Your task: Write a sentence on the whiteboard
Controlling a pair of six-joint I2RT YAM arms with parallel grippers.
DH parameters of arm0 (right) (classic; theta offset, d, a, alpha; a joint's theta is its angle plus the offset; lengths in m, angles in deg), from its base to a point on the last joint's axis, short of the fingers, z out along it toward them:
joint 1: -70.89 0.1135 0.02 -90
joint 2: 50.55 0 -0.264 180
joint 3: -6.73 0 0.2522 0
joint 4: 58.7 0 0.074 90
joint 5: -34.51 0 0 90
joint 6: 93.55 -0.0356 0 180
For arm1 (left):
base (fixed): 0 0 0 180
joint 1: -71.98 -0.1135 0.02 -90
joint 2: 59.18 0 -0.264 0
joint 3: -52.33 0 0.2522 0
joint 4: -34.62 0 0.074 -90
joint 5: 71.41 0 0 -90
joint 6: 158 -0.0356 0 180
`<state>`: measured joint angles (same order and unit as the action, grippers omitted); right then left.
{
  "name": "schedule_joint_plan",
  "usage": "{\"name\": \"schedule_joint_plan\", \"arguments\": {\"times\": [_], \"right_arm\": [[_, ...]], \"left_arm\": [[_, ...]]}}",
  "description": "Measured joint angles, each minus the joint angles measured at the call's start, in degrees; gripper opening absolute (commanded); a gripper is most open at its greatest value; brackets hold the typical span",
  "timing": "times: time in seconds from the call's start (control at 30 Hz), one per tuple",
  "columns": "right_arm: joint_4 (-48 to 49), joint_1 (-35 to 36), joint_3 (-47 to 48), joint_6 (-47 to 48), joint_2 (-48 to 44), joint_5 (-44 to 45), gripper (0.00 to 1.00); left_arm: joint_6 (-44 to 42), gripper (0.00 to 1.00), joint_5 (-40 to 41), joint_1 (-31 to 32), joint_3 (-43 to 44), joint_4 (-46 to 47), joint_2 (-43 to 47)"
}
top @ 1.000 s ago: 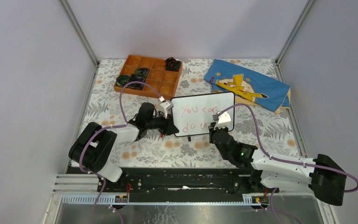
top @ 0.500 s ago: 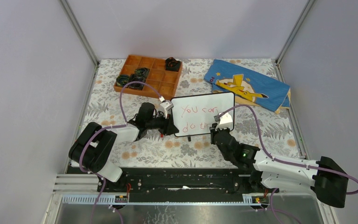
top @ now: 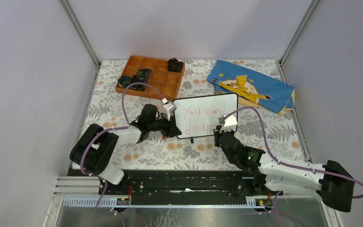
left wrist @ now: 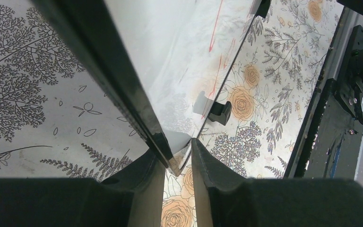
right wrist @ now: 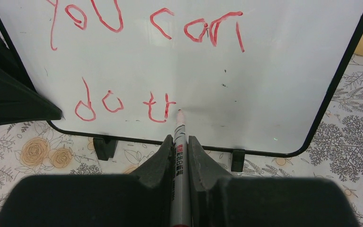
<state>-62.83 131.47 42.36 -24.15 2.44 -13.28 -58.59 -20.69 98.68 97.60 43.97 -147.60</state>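
The whiteboard (top: 229,101) stands tilted on its little black feet on the flowered tablecloth. Its sentence (top: 196,112) reads "You can" above "do th" in red. My left gripper (top: 172,127) is shut on the whiteboard's lower left corner; in the left wrist view the fingers (left wrist: 146,179) pinch the black frame of the whiteboard (left wrist: 170,56). My right gripper (right wrist: 180,142) is shut on a grey red-tipped marker (right wrist: 179,125). The marker's tip touches the whiteboard (right wrist: 264,85) just right of the last red stroke of the sentence (right wrist: 156,109).
An orange compartment tray (top: 153,78) with black items sits at the back left. A blue cloth with a yellow figure (top: 250,87) lies at the back right. The black base rail (top: 184,182) runs along the near edge, and grey walls close in both sides.
My right arm's rear links have slid slightly right and the wrist has shifted a little. The marker stays by the last letter. The left arm and board have not moved.
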Motion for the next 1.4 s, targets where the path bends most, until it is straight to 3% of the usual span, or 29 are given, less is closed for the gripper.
{"name": "schedule_joint_plan", "arguments": {"times": [1.4], "right_arm": [[3.5,0.0,-0.3,0.4,2.2,0.3,0.00]], "left_arm": [[-0.2,0.32,0.6,0.3,0.2,-0.5,0.0]]}}
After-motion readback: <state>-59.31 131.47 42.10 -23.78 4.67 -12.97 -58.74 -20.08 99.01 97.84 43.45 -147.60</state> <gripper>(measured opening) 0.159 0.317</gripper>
